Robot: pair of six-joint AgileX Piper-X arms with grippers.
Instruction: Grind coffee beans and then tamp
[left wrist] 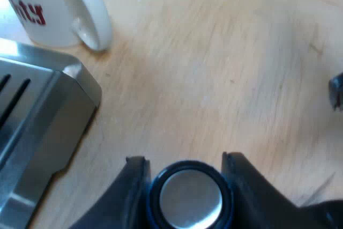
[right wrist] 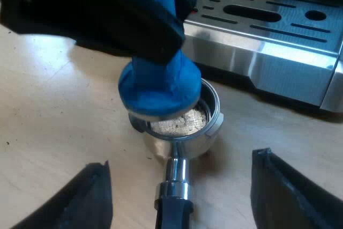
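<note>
My left gripper (left wrist: pixel 185 157) is shut on the blue tamper (left wrist: pixel 190 199), whose round metal face shows between the fingers. In the right wrist view that gripper (right wrist: pixel 107 9) holds the tamper (right wrist: pixel 159 87) tilted over the metal holder (right wrist: pixel 182 127), at the rim of the basket. Pale ground coffee (right wrist: pixel 179 122) fills the basket. The holder lies on the wooden table with its handle (right wrist: pixel 174 202) pointing toward my right gripper (right wrist: pixel 179 159), which is open, one finger on each side of the handle and apart from it.
A white mug (left wrist: pixel 53 9) with red lettering stands beside the corner of the machine's steel drip tray (left wrist: pixel 37 116). The slotted drip tray (right wrist: pixel 268 30) lies just beyond the holder. A small dark object (left wrist: pixel 336 90) shows over the table.
</note>
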